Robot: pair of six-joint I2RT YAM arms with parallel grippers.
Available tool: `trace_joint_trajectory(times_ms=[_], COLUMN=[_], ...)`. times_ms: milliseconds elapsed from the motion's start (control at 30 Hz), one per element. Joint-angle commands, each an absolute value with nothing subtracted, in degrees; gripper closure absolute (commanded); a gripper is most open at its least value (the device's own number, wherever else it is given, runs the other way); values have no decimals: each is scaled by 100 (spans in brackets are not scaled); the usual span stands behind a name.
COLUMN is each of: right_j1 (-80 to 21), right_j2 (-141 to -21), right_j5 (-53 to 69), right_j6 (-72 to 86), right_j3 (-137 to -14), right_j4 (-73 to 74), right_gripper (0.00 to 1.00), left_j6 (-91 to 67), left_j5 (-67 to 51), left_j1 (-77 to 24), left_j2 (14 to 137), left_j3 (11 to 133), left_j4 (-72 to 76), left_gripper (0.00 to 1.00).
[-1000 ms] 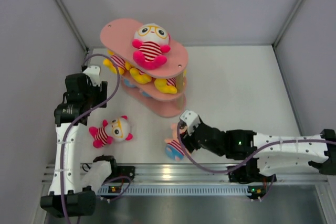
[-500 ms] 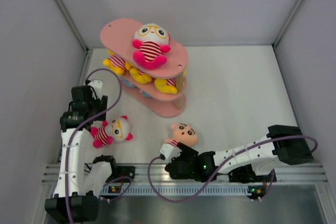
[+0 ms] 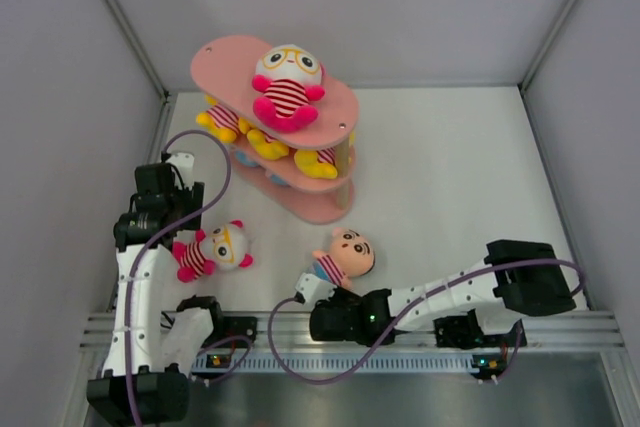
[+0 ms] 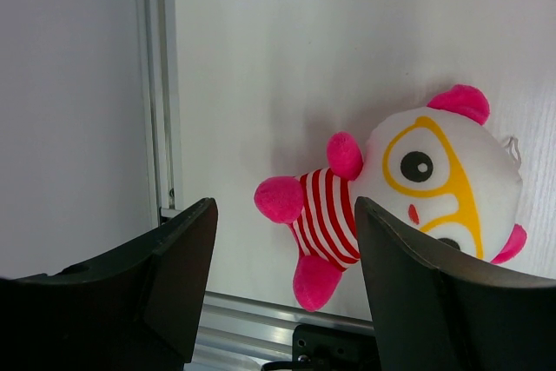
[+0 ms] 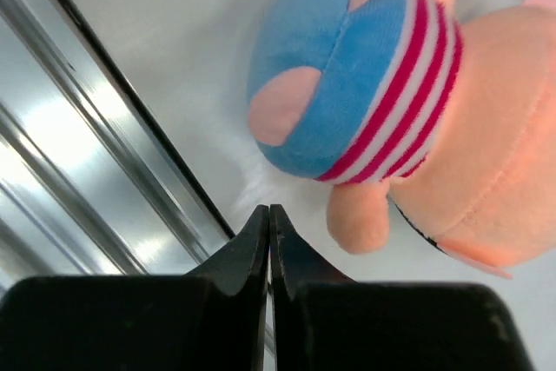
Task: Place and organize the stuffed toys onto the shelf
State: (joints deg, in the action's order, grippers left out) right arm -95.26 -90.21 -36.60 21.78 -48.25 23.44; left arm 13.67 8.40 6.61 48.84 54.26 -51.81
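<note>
**Right end effector shut and empty beside peach toy**

The right end effector (image 5: 268,215) has its fingers pressed together on nothing. It sits low at the near edge of the surface (image 3: 450,167), with the peach toy (image 3: 345,257) just beyond its tips. That toy lies face up, blue shorts toward the fingers.

The left end effector (image 4: 285,206) stands wide above the pink toy (image 3: 215,249), holding nothing. The wrist view shows that toy's striped body between the two fingers. It lies face up near the surface's left edge.

Farther back stands the shelf (image 3: 225,57). Another pink toy (image 3: 287,82) sits on its top board, and yellow toys (image 3: 222,119) crowd the middle tier.
</note>
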Motion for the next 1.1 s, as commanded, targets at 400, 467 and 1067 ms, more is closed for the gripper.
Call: trace_joint_trajectory(times_ms=[400, 467, 1067], right_j1=[-8921, -8921, -8657], right_j2=[-8789, -8623, -9527], right_j5=[-2813, -2839, -3138], right_j6=[-45, 543, 1749], right_j3=[-6434, -6163, -5493], right_j4=[2302, 2312, 1889], right_gripper=[96, 75, 100], left_j6=[1450, 1459, 1468], left_j5=[782, 730, 694], left_j1=[703, 703, 712], left_j2=[4772, 4764, 4799], left_j3=[5458, 5440, 5511], left_j4=[-5124, -5124, -5124], left_gripper=[30, 30, 30])
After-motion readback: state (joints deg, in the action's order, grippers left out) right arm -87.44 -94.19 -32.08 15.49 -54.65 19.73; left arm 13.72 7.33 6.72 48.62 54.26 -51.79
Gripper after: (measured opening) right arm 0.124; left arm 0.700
